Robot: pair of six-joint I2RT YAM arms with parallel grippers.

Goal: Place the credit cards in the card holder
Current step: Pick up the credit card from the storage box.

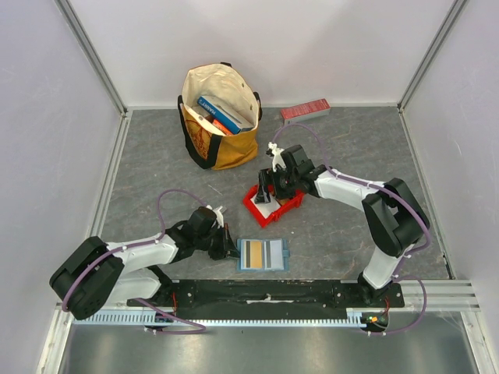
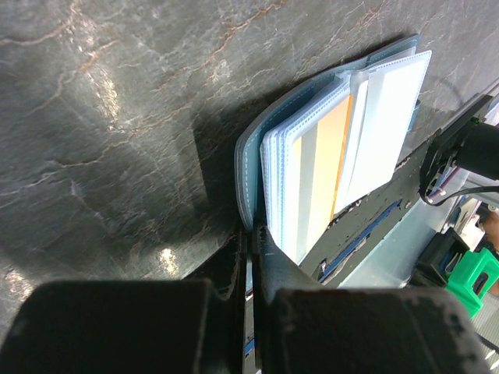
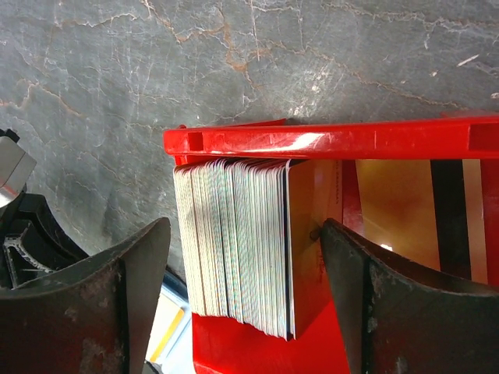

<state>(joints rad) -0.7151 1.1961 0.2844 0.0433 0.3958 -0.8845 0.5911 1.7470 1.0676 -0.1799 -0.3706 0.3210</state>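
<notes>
Cards [image 3: 226, 257] (upright, stacked) — right gripper [image 3: 245, 230] astride

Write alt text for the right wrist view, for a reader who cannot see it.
A stack of credit cards stands on edge in a red bin, between the open fingers of the right pincer. Grey stone-patterned table lies behind.

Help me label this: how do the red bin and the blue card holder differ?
The red bin is a tray holding a stack of cards on edge; the card holder lies open flat, an orange card sleeved inside. The open right gripper straddles the bin's stack; the shut left gripper sits at the holder's edge. Both hold cards.
</notes>
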